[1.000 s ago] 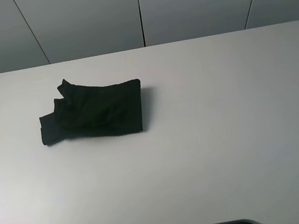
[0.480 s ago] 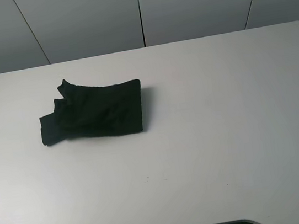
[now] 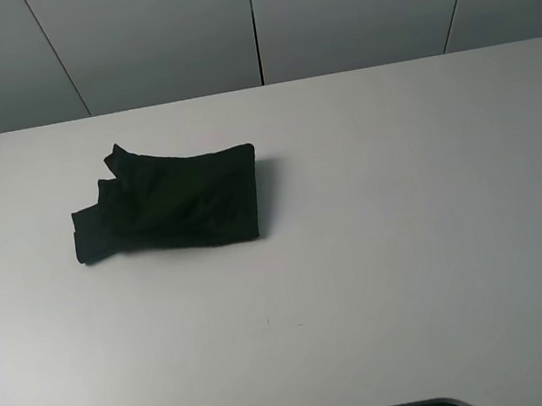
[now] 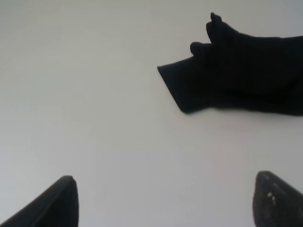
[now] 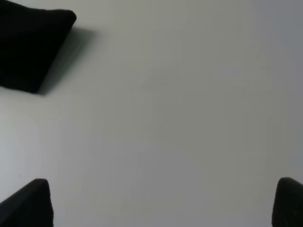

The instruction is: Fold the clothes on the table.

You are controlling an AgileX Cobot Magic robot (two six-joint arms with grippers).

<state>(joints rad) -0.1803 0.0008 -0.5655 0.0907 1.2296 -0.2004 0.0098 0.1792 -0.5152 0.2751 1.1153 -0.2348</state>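
Black folded T-shirt [image 3: 170, 202], a compact bundle on the large white smooth desk [image 3: 408, 244], left of the middle, toward the far edge. Grey wall panels [image 3: 256, 23] behind, in the high view only. No arms in that view. Left end effector [image 4: 165, 203] spread wide and empty, well away from the shirt's sleeve end. Right end effector [image 5: 163, 205] also wide apart, empty, the shirt's corner well apart.

The folded black cloth T-shirt [image 3: 172, 203] lies on the large white smooth worktop [image 3: 405, 224], left of centre and towards the far edge, before the grey wall panels [image 3: 256, 23].
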